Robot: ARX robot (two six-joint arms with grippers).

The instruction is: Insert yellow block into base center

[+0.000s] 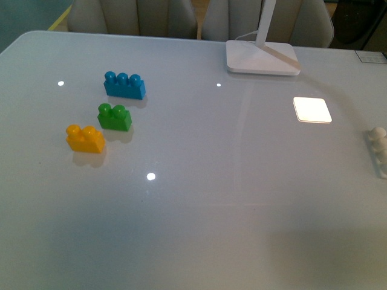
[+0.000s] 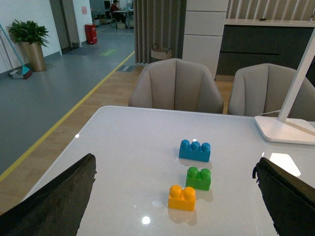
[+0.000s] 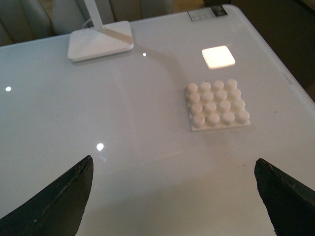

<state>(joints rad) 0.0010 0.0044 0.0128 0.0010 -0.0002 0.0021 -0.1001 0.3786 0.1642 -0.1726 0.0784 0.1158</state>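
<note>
Near the left edge lay the yellow block [image 1: 85,138]; the base [image 3: 218,105], apparently near the right edge; left gripper [image 2: 174,159] and right gripper [image 3: 173,160] gaped empty.

No legible text, labels or numbers.

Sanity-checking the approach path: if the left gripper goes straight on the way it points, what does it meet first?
Probably the yellow block. It is the nearest thing and sits roughly centred between the fingers of the open left gripper. The green brick sits just beyond it. Depth is unclear from the wrist view.
</note>
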